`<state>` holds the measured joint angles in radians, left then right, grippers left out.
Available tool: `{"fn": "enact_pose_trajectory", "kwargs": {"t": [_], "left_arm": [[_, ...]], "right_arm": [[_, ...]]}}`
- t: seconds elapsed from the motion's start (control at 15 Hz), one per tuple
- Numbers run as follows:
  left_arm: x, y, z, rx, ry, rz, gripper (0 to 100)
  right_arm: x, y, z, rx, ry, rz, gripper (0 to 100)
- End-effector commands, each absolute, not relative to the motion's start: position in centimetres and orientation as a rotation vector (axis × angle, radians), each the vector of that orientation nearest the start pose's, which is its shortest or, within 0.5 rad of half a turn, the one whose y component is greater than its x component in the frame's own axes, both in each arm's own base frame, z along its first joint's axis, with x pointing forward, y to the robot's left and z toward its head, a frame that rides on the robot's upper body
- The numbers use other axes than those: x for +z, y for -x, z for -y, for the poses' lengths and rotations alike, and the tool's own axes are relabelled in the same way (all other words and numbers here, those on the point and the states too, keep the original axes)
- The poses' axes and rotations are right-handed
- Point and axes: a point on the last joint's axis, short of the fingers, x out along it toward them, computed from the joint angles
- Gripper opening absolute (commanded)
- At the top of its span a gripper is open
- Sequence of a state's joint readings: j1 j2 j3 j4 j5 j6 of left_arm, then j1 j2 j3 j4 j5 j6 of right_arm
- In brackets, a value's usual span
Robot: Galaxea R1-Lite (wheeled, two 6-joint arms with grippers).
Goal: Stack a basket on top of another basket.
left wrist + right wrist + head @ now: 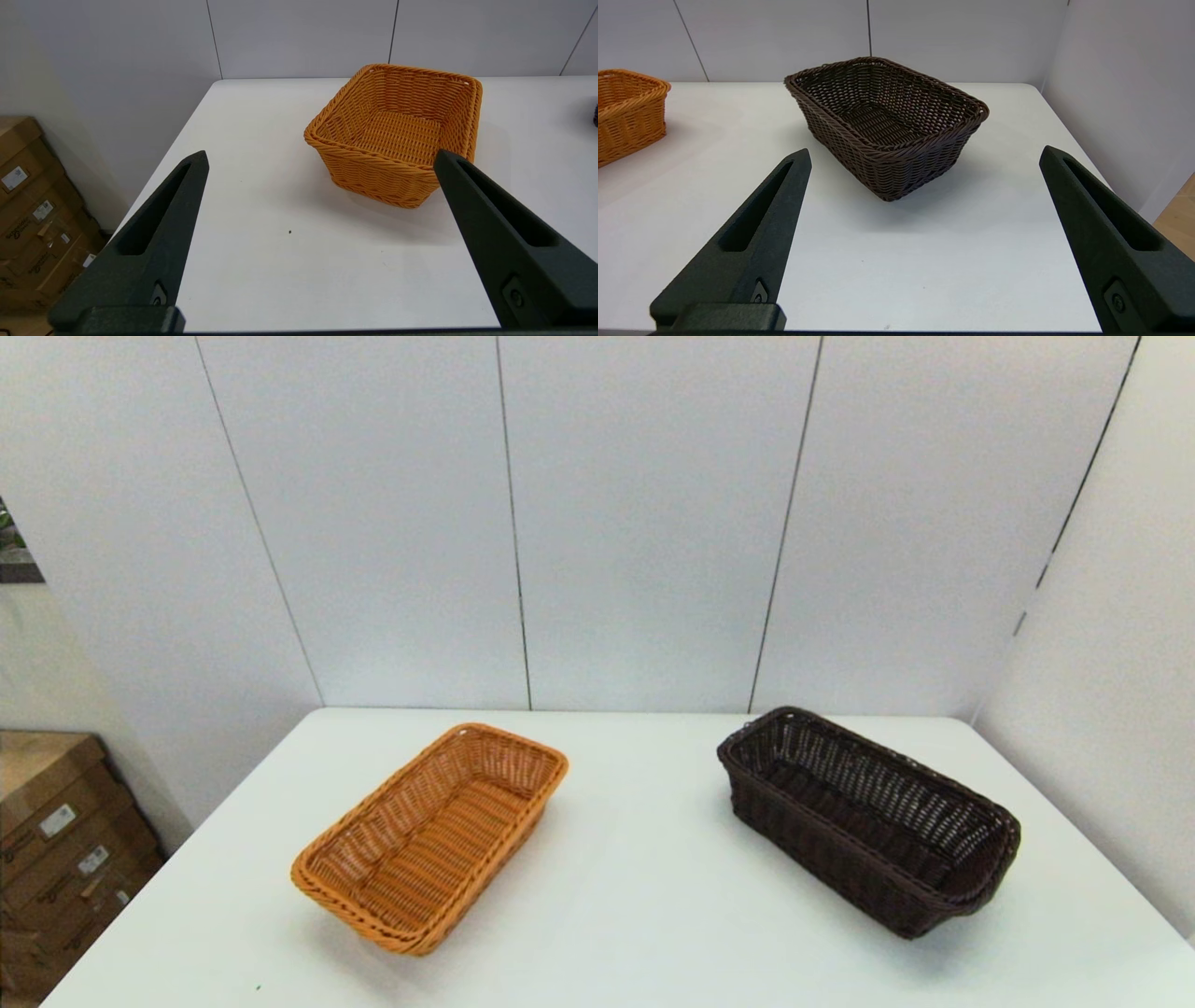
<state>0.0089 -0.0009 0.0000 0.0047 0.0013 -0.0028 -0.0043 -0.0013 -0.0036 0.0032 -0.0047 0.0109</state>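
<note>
Two baskets on the white table [635, 896], well apart, not stacked. Dark basket [868, 819] on the robot's right side, sitting flat, long axis angled across the table, far end near the back wall. Nothing inside. Orange basket [431, 835] over on the left, also flat and also empty, angled the other way so the two far ends lean toward each other. Bare table between them.

Neither arm visible from the head camera. Left gripper [320, 158] hanging back near the table's front edge, facing a short end of the orange one [397, 135], jaws spread wide, holding nothing, fingers [159, 233] not touching anything. Right gripper [924, 156] same deal: back at the front edge, pointed at a corner of the dark one [885, 123], jaws wide apart, empty, fingers [756, 242] clear of the wicker. A slice of the orange basket [626, 112] peeking in at the side of the right wrist view.

Grey panelled wall [597, 523] behind and to the right of the table. Cardboard boxes [61, 859] stacked on the floor off the left side, white labels on them, unreadable.
</note>
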Motion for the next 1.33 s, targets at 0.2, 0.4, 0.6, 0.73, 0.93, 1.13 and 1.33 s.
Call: {"fn": "enact_pose_trajectory", "kwargs": {"t": [0.2,0.4,0.6,0.73,0.93,1.13,1.33], "left_arm": [[7.5,2.3,0.0,0.011,0.003,-0.005,100],[7.4,2.3,0.0,0.009,0.003,-0.006,100],[7.5,2.3,0.0,0.011,0.0,-0.005,100],[7.5,2.3,0.0,0.011,0.003,-0.005,100],[7.5,2.3,0.0,0.009,0.006,-0.005,100],[7.4,2.3,0.0,0.011,0.005,-0.006,100],[8.7,2.6,0.0,0.003,-0.003,0.009,100]], "right_arm": [[7.6,2.3,0.0,-0.009,-0.011,0.0,100],[7.6,2.3,0.0,-0.009,-0.011,0.0,100],[7.6,2.3,0.0,-0.009,-0.011,0.0,100],[7.6,2.3,0.0,-0.009,-0.011,0.0,100],[7.6,2.3,0.0,-0.009,-0.011,0.0,100],[7.6,2.3,0.0,-0.009,-0.011,0.0,100],[7.6,2.3,0.0,-0.009,-0.011,0.0,100]]}}
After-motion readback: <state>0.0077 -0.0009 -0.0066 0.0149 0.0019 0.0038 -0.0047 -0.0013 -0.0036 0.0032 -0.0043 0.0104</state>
